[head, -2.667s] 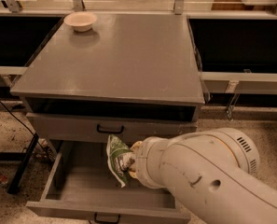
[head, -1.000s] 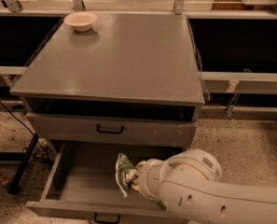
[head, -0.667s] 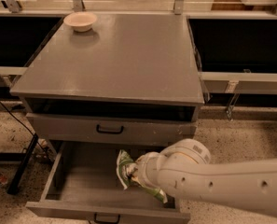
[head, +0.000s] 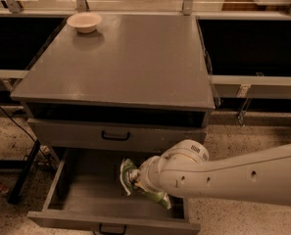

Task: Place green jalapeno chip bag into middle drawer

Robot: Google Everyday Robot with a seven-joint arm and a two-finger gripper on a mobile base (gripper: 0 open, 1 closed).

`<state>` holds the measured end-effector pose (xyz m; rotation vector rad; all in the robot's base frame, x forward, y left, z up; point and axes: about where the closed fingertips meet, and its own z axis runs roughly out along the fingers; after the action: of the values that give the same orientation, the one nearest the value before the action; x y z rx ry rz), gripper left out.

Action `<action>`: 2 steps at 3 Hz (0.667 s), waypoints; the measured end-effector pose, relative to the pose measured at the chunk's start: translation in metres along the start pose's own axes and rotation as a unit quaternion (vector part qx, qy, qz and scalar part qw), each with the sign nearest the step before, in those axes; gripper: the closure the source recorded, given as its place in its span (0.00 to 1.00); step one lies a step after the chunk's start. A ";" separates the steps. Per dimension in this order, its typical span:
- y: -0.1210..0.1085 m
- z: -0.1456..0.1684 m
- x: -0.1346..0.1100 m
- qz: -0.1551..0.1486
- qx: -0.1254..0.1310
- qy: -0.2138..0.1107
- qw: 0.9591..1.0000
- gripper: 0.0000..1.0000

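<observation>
Arm (head: pixel 223 175) flatter now, gripper (head: pixel 138 181) in middle drawer (head: pixel 86 199), fingers tight on green jalapeno chip bag (head: pixel 127 172).

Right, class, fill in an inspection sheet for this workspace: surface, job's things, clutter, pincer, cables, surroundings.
Surface: grey cabinet top, carrying one bowl.
Job's things: green jalapeno chip bag over the floor of the middle drawer, which is pulled open; the drawer above is shut.
Clutter: beige bowl at the top's far left corner.
Pincer: pincer at the bag, low over the drawer; its white arm enters from the right.
Cables: thin black cable on the left.
Surroundings: speckled floor; dark bays either side.
</observation>
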<state>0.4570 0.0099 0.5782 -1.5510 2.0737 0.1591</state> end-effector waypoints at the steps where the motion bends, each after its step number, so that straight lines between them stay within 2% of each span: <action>1: -0.007 0.000 0.002 0.010 0.008 -0.005 1.000 1.00; 2: -0.029 0.041 -0.001 0.047 0.004 -0.033 0.998 1.00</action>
<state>0.4981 0.0180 0.5508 -1.4252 2.0924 0.2327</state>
